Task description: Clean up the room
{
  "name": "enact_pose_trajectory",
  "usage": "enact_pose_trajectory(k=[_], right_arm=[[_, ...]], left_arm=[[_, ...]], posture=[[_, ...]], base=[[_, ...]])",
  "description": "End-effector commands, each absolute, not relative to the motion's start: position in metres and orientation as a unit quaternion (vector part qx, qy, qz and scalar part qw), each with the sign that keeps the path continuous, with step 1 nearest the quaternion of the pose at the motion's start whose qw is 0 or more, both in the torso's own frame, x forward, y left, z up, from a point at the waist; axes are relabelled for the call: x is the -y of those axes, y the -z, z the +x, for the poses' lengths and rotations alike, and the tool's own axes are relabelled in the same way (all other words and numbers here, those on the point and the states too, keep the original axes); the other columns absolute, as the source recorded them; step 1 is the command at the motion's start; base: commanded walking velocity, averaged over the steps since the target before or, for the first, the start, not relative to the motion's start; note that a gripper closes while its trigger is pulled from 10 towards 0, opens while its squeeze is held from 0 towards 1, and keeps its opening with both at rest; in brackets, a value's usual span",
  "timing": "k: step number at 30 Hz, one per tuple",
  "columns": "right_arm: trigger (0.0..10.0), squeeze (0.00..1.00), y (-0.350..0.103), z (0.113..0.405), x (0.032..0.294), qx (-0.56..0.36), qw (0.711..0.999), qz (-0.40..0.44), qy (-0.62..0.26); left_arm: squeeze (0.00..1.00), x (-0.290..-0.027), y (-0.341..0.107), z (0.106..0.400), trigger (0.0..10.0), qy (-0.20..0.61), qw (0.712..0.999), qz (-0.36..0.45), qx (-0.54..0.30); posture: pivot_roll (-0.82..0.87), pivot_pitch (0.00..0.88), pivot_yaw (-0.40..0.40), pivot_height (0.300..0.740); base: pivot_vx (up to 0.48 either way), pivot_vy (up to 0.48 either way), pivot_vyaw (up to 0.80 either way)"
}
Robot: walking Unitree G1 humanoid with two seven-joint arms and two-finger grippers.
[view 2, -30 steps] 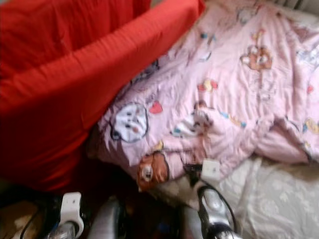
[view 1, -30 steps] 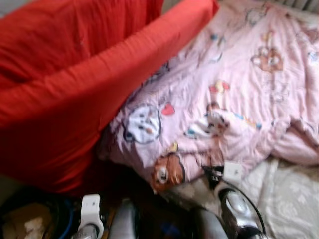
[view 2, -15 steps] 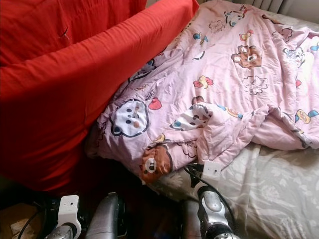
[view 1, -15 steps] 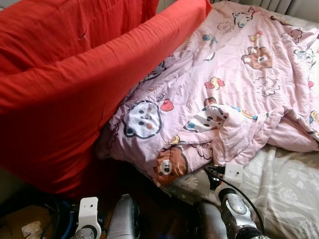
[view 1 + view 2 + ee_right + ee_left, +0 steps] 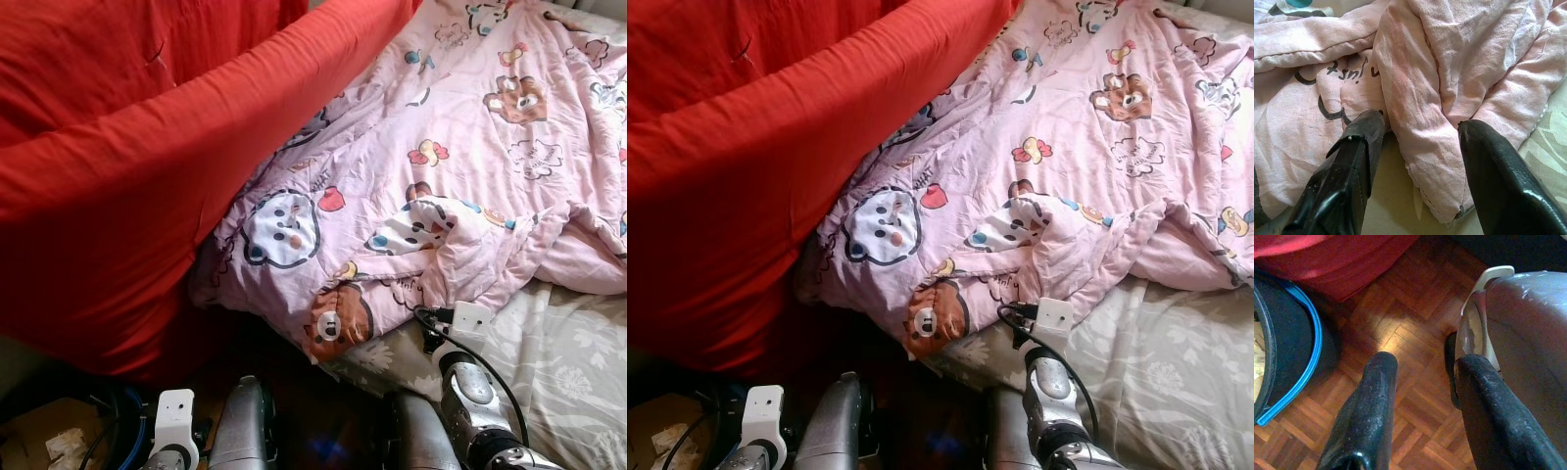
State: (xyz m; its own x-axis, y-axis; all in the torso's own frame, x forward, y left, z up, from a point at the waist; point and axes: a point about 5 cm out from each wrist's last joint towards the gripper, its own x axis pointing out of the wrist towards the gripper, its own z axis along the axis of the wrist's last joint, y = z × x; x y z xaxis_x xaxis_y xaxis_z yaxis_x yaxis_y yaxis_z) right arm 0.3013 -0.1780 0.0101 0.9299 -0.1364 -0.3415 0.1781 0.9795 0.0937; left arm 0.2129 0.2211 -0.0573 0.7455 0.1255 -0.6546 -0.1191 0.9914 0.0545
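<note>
Your right gripper (image 5: pixel 1418 142) is spread open, its black fingers (image 5: pixel 1347 171) straddling a fold of the pink cartoon-print quilt (image 5: pixel 470 176), with the pale floral sheet (image 5: pixel 568 362) just beneath.

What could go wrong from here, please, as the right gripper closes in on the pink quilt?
1. The right gripper is open around just one fold at the corner of the pink quilt; so thin a pinch may slip once pulled.
2. The quilt's left edge lies against the red cloth, so pulling could drag that along or snag.
3. The left gripper hangs open near the blue-rimmed bin and might bump it.
</note>
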Motion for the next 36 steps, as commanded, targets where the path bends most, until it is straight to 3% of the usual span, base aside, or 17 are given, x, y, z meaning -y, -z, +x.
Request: enact_pose_trajectory(k=[1, 24, 25, 26, 36], right_arm=[[10.0, 0.0, -0.004, 0.296, 0.178, -0.179, 0.978, 0.064, 0.084], [10.0, 0.0, -0.004, 0.296, 0.178, -0.179, 0.978, 0.064, 0.084], [10.0, 0.0, -0.004, 0.296, 0.179, -0.18, 0.978, 0.061, 0.089], [10.0, 0.0, -0.006, 0.293, 0.199, -0.165, 0.976, 0.065, 0.124], [10.0, 0.0, -0.006, 0.289, 0.21, -0.164, 0.974, 0.062, 0.145]], left_arm=[[0.0, -0.224, 0.065, 0.199, 10.0, -0.066, 0.925, 0.012, -0.374], [0.0, -0.224, 0.065, 0.199, 10.0, -0.066, 0.925, 0.012, -0.374], [0.0, -0.225, 0.065, 0.198, 10.0, -0.066, 0.926, 0.012, -0.373], [0.0, -0.236, 0.063, 0.19, 10.0, -0.054, 0.935, 0.032, -0.348], [0.0, -0.239, 0.059, 0.189, 10.0, -0.044, 0.942, 0.042, -0.329]], posture=[[0.04, 0.285, 0.057, 0.615], [0.04, 0.285, 0.057, 0.615], [0.05, 0.294, 0.059, 0.615], [0.11, 0.437, 0.12, 0.615], [0.12, 0.435, 0.122, 0.615]], base=[[0.0, 0.0, 0.0], [0.0, 0.0, 0.0], [0.0, 0.0, 0.0], [0.0, 0.0, 0.0], [0.0, 0.0, 0.0]])
